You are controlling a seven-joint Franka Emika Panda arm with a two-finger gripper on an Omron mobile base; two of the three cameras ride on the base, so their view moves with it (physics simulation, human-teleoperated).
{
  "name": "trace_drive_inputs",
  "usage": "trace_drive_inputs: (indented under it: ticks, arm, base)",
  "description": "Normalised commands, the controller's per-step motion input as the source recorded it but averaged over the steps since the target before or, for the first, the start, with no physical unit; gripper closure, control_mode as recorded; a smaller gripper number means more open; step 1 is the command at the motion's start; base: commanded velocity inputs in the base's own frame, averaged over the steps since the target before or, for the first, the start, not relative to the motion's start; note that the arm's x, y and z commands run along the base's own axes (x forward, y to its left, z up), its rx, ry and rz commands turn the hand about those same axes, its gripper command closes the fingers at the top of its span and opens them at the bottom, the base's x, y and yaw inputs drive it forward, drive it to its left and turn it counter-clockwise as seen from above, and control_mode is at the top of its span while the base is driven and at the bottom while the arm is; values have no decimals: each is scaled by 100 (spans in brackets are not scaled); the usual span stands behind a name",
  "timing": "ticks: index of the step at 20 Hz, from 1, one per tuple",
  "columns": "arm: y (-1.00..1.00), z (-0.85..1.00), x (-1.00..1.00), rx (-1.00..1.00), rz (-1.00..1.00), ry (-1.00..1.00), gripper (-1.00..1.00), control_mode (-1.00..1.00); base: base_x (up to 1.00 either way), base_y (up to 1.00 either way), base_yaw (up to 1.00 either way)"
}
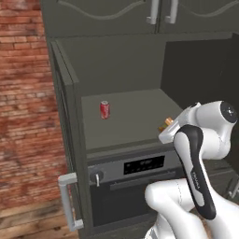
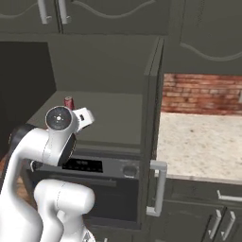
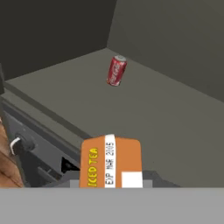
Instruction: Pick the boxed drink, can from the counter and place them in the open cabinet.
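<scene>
While clamped shut on the boxed drink [image 3: 110,162], gripper [image 1: 166,125] poised at the front right edge of the open cabinet's shelf [image 1: 130,119], just above the built-in oven [image 1: 135,179]. Orange carton seen close in the hand view, white strip and yellow lettering facing the camera, lower part hidden. Small orange-yellow corner of it peeking past the white wrist in the left base view. Fingertips themselves not visible; hold judged from the carton sitting fixed at the base of the hand view.

Can [image 1: 105,109] upright on the shelf floor, toward the left and back, well apart from the carton. Same can [image 2: 69,102] partly hidden behind the arm's round joint in the right base view; in the hand view [image 3: 116,71] standing alone on bare shelf, appearing tilted from the roll of the camera.

Cabinet door [image 1: 65,135] swung wide on the left, silver bar handle [image 1: 68,201] at its lower edge; brick wall [image 1: 23,102] beyond it. Opposite door [image 2: 152,123] edge-on in the right base view, with a beige speckled top [image 2: 198,144] past it. Oven knob [image 1: 96,177] and dark display panel [image 1: 144,165] below the shelf lip.
</scene>
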Motion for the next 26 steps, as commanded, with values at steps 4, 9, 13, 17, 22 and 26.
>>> trace_drive_inputs:
  ticks: [4,9,13,17,22,26]
  arm:
    - [0,0,0,0,0,0,100,100]
    - [0,0,0,0,0,0,100,100]
    - [0,0,0,0,0,0,100,100]
    - [0,0,1,0,0,0,100,-100]
    - [8,0,28,-1,-1,4,100,-100]
    - [32,0,44,-7,-6,18,100,-100]
  base:
    - [72,12,-1]
    - [70,17,-3]
    - [0,0,0]
    - [0,0,0]
    - [0,0,0]
    - [0,0,0]
